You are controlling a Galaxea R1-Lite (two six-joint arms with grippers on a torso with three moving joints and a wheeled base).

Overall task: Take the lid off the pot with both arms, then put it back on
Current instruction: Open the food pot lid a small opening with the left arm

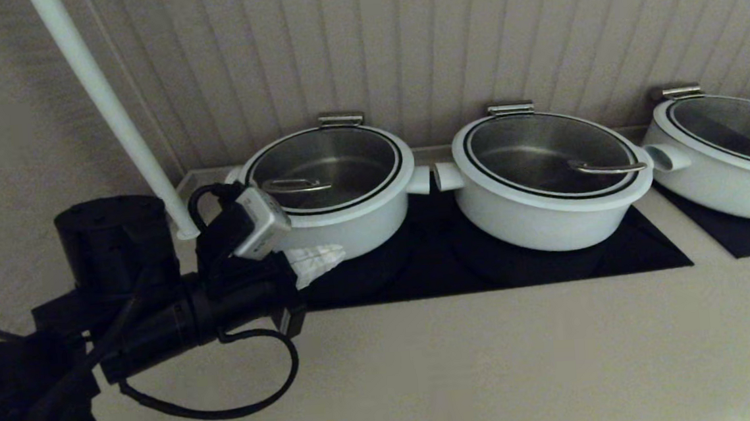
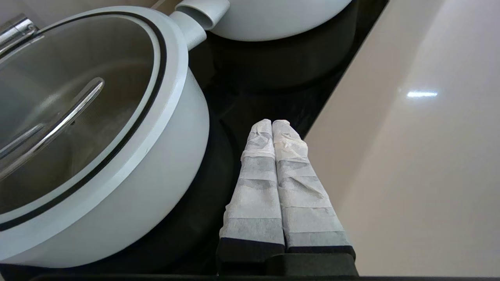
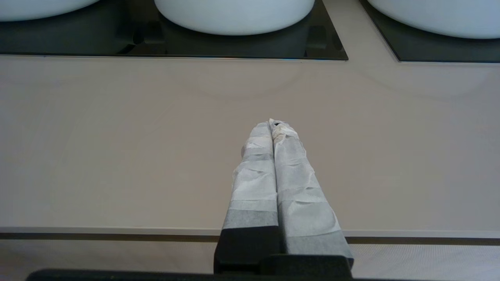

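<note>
Hovering low over the worktop (image 3: 117,148), right gripper (image 3: 273,125) clenched on nothing, parked short of the hob (image 1: 550,261). Farther, at ten o'clock, left gripper (image 2: 272,124) clenched empty beside the pot (image 1: 350,229), likely staging. Beyond, lid (image 1: 326,168) seated, unlifted.

lid (image 1: 325,163) on pot (image 1: 343,222), leftmost of three (in a row); left gripper (image 1: 325,257) before it

Clear glass lid (image 1: 326,168), steel handle — glossy white pot (image 1: 350,229).
</note>
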